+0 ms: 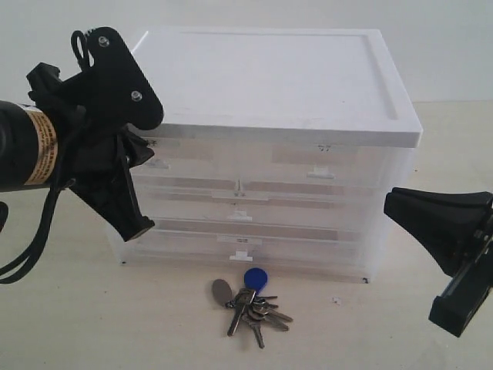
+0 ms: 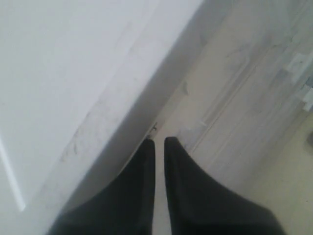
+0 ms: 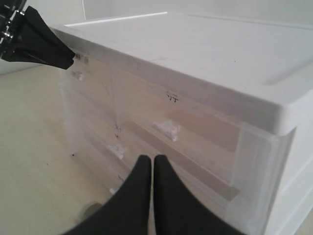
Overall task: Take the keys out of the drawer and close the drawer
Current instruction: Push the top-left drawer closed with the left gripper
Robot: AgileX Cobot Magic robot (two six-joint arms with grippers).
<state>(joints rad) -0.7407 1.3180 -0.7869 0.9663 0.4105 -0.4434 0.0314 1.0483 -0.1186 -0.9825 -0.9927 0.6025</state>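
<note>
Beige table (image 1: 77, 327), keys (image 1: 250, 302) lying loose before cabinet (image 1: 262, 77), drawer (image 1: 196, 160) seemingly shut, left gripper (image 2: 159, 141) and right gripper (image 3: 152, 159) pinched nearly closed, empty: risks hooking drawer open on pulling left tips away.

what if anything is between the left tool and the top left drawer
Nothing visible. The left tool has its tips right at the front of the drawer. The keys lie on the table in front of the cabinet, out of that path.
</note>
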